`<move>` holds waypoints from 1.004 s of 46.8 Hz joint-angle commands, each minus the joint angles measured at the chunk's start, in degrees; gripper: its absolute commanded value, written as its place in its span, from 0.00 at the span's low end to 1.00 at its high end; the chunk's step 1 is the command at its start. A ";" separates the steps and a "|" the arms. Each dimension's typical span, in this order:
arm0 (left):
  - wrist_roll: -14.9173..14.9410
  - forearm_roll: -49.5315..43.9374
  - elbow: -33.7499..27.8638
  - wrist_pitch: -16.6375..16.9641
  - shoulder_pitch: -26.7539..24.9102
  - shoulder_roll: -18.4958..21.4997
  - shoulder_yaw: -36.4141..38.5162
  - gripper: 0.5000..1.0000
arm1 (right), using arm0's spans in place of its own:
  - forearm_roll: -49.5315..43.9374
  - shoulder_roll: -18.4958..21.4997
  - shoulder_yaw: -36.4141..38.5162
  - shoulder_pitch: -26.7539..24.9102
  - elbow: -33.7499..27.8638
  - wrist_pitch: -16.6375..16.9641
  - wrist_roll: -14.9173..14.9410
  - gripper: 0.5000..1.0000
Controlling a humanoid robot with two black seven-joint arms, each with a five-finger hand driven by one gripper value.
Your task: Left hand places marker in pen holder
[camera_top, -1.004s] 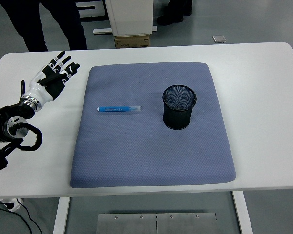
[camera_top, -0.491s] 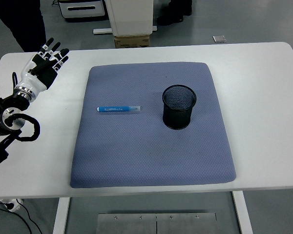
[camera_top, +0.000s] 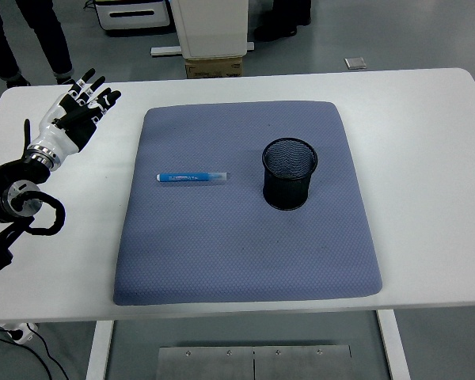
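A blue marker point(camera_top: 192, 177) lies flat on the blue-grey mat point(camera_top: 245, 245), left of centre, pointing left to right. The black mesh pen holder point(camera_top: 290, 173) stands upright on the mat to the marker's right, a short gap between them. My left hand point(camera_top: 74, 119) hovers over the white table at the far left, well off the mat and up-left of the marker. Its fingers point(camera_top: 88, 85) are spread and hold nothing. The right arm does not show.
The white table point(camera_top: 427, 142) carries only the mat. Beyond its far edge stand a white cabinet base point(camera_top: 211, 28) with a cardboard box, and a person's legs point(camera_top: 28, 36) at the top left. A cable hangs below the table's front left corner.
My left hand shifted a little up and left, then drifted slightly back right and down. The person behind the table walked off to the left. Marker and holder stayed put.
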 commanded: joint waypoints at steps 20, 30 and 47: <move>-2.09 -3.67 -0.49 -0.44 -15.27 3.80 27.08 1.00 | -0.03 0.00 0.00 -0.01 0.03 0.00 0.00 1.00; -3.31 -3.77 -2.94 -0.26 -27.76 2.83 48.88 1.00 | 0.06 0.00 0.00 -0.01 0.03 0.00 0.00 1.00; -7.45 -3.41 -8.49 -2.45 -41.56 -1.21 68.84 1.00 | -0.03 0.00 0.00 -0.01 0.03 0.00 0.00 1.00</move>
